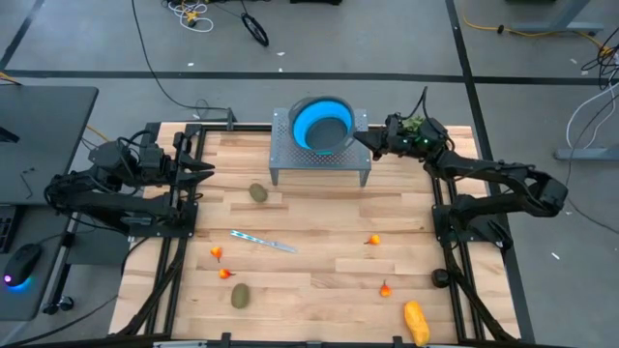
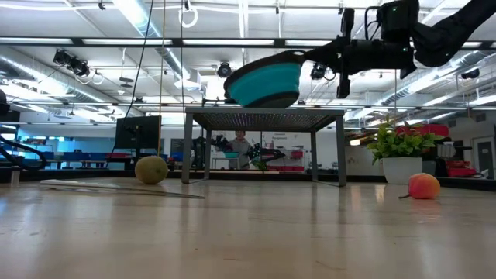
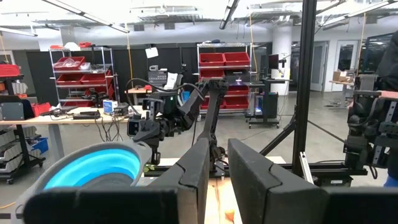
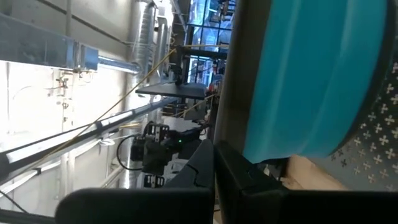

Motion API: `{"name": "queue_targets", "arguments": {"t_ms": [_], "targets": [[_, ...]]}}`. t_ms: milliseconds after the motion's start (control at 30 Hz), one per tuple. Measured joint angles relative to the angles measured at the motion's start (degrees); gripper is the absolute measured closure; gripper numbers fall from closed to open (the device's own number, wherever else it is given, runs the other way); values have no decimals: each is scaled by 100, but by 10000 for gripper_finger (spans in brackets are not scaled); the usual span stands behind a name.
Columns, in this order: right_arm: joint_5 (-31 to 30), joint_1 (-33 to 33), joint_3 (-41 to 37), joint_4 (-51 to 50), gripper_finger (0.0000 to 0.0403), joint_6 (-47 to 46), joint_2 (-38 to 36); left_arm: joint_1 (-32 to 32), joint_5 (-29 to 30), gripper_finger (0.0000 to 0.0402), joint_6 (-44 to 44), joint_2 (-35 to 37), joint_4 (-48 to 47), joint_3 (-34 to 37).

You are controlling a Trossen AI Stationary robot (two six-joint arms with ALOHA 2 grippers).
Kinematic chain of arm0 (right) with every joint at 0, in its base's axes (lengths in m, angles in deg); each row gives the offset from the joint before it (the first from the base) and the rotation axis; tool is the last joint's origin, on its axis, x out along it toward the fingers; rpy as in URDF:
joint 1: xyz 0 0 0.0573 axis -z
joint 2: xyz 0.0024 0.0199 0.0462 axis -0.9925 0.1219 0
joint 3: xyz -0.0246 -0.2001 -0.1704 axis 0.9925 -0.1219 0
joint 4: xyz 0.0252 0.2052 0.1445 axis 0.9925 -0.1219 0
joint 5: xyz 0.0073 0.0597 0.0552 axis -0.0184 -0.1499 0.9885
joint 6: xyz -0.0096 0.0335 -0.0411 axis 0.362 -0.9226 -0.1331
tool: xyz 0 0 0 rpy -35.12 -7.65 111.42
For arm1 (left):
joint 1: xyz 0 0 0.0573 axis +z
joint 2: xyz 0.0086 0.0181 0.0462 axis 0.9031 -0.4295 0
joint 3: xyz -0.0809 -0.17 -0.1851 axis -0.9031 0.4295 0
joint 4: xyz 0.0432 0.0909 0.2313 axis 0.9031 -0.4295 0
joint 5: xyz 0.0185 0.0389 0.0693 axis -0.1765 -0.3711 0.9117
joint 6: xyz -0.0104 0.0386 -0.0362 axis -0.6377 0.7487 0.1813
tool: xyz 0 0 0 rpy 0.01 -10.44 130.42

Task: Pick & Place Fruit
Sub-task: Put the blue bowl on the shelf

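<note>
A blue bowl [image 1: 322, 125] is seen tilted on a small perforated metal stand [image 1: 290, 155] at the far side of the wooden table [image 1: 319, 242]. The right gripper [image 1: 370, 141] is at the bowl's rim, with its fingers clamped on it. The left gripper [image 1: 205, 171] is held at the table's left edge, its fingers close together and holding nothing.

The fruit is spread on the table: one kiwi [image 1: 258, 192] in front of the stand, another kiwi [image 1: 240, 295] near the front, the yellow-orange fruit [image 1: 416, 321] at the front right corner, and small red-orange pieces [image 1: 224, 274] between them. A slim knife [image 1: 263, 241] is lying near the middle.
</note>
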Motion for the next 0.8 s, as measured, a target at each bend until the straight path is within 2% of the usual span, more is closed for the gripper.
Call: {"name": "queue_targets", "arguments": {"t_ms": [800], "targets": [[-55, 190, -1, -3, 403, 22, 68, -2, 0, 334, 0, 0, 0, 0]]}}
